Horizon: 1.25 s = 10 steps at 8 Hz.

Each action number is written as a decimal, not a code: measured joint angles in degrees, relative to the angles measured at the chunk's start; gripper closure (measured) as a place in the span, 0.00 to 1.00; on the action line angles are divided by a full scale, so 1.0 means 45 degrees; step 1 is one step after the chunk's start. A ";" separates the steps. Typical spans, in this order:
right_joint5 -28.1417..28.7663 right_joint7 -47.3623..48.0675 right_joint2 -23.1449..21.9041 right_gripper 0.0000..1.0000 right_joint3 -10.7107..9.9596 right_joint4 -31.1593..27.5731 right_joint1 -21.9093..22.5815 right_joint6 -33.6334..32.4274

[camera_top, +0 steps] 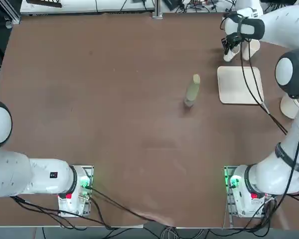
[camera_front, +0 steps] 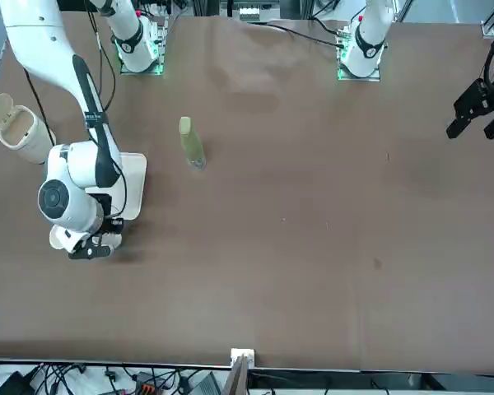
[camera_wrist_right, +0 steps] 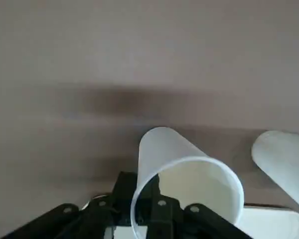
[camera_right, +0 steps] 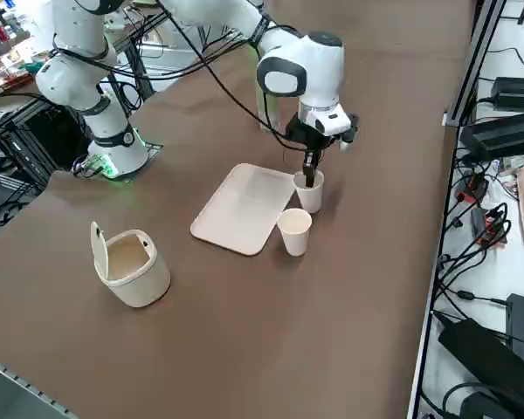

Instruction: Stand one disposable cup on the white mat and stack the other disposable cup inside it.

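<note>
Cups both off the mat (camera_right: pixel 241 208), upright on the bench (camera_right: pixel 349 332) just beside its far corner: near cup (camera_right: pixel 294 232) free, far cup (camera_right: pixel 309 192) pinched at the rim by the right gripper (camera_right: pixel 310 178), jaws closed on its wall, one finger inside. Thin-wall pinch on one side only; likely risks a crumpled rim, a tilt or slip on lifting, or a knock to the near cup standing close by. Bottle (camera_top: pixel 192 90) and bin (camera_right: pixel 129 265) well apart, no threat.
</note>
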 joint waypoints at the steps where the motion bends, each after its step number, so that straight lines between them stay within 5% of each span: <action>1: 0.0000 0.0001 -0.0257 0.98 -0.0033 0.0149 -0.0029 -0.0318; 4: 0.0007 0.0012 -0.2472 0.98 -0.0073 -0.0281 -0.0205 -0.2830; 7: 0.0008 0.0013 -0.4802 0.98 -0.0080 -0.4690 -0.0541 -0.0984; 10: 0.0007 0.0021 -0.5007 0.98 -0.0077 -0.6966 -0.0540 0.0375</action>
